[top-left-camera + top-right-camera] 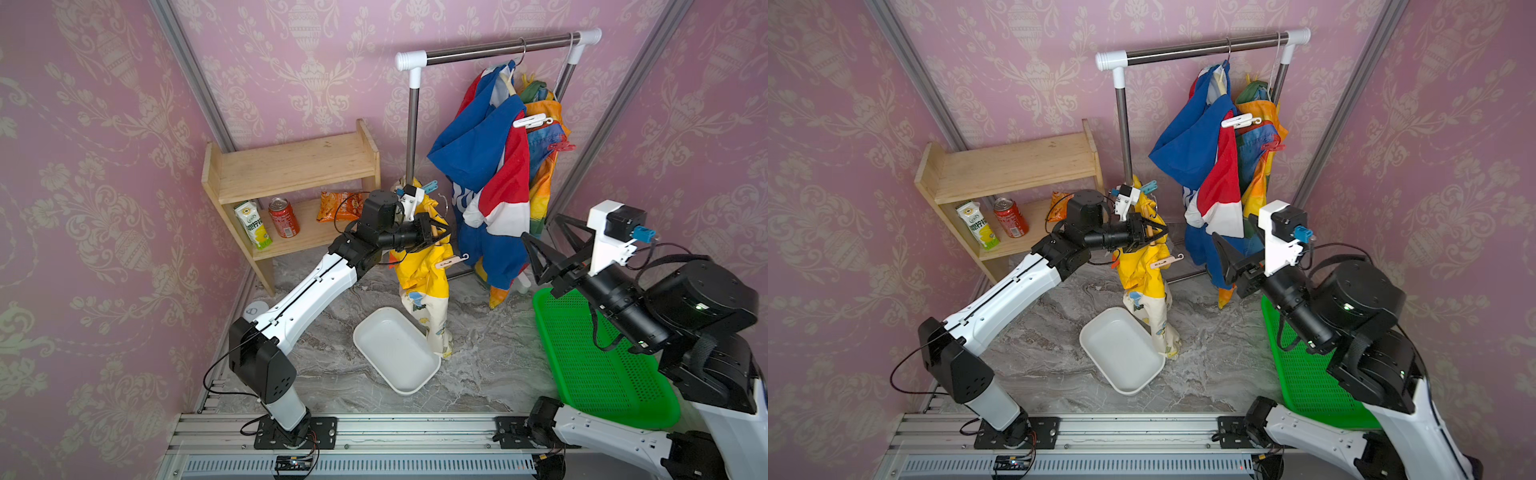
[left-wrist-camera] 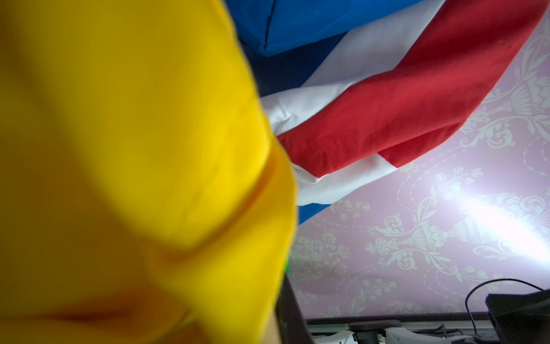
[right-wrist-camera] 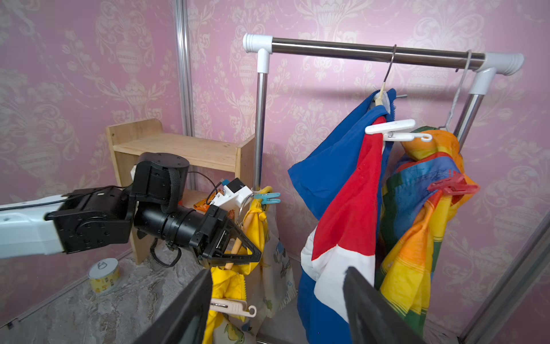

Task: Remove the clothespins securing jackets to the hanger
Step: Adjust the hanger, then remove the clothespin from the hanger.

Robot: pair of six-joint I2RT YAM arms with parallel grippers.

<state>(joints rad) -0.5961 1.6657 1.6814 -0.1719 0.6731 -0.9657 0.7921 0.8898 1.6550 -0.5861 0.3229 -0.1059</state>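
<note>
My left gripper (image 1: 445, 233) is shut on the wooden hanger of the yellow jacket (image 1: 424, 274), which is held off the rail with its hem by the floor. Yellow fabric (image 2: 119, 149) fills about the left half of the left wrist view. A teal clothespin (image 3: 269, 197) sits at that hanger's top and a beige clothespin (image 1: 451, 261) lower on the jacket. On the rail hang the blue, red and white jacket (image 1: 478, 158) with a white clothespin (image 1: 530, 120), and the rainbow jacket (image 3: 416, 238) with a red clothespin (image 3: 454, 186). My right gripper (image 1: 542, 228) is open and empty, right of the yellow jacket.
A white tub (image 1: 415, 382) lies on the marble floor below the yellow jacket. A green perforated tray (image 1: 602, 374) sits under my right arm. A wooden shelf (image 1: 291, 166) at the back left holds a carton, a red can and a snack bag. A tin (image 3: 104, 274) stands beside it.
</note>
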